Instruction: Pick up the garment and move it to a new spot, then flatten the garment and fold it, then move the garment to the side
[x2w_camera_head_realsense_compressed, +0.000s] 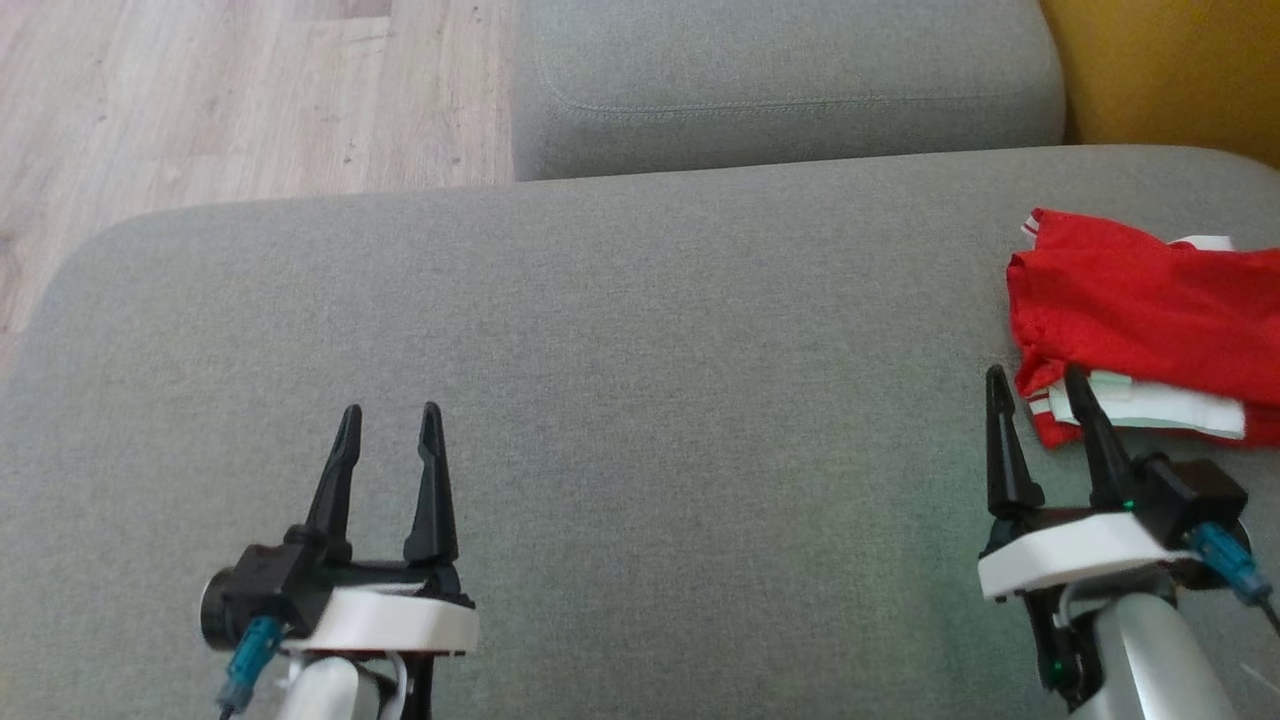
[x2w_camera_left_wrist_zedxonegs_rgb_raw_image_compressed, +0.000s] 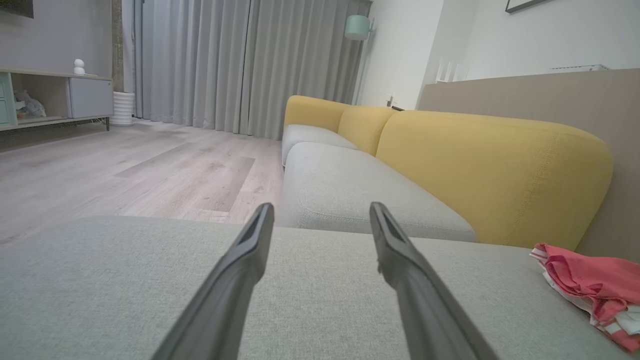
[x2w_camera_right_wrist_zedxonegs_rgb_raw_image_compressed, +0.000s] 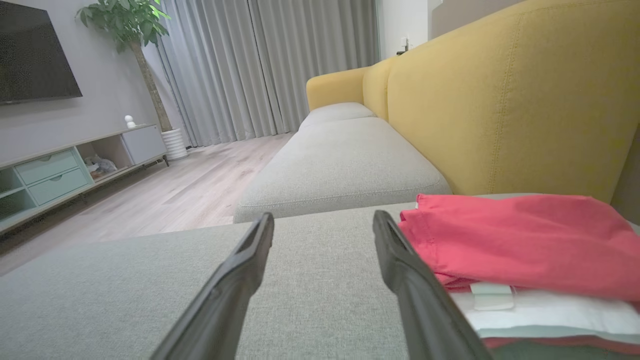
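- The red garment (x2w_camera_head_realsense_compressed: 1140, 300) lies folded, with white bits showing at its near edge.
- It sits on the big gray seat (x2w_camera_head_realsense_compressed: 640, 350), far over at 3 o'clock in the head view, and runs off that edge of the picture.
- The right tool (x2w_camera_head_realsense_compressed: 1035, 372) is at about 4 o'clock, just beside the garment's near corner. Its two dark fingers are spread wide apart and it holds nothing. I cannot tell if its right finger touches the cloth.
- The left tool (x2w_camera_head_realsense_compressed: 390, 412) is at about 7 o'clock, well apart from the garment. Its fingers are spread wide too, with nothing between them, over bare gray seat.
- A second gray seat (x2w_camera_head_realsense_compressed: 780, 90) is at 12 o'clock, behind the big one.
- The yellow sofa back (x2w_camera_head_realsense_compressed: 1170, 70) is at about 1 o'clock.
- The wood floor (x2w_camera_head_realsense_compressed: 250, 90) is at about 11 o'clock.
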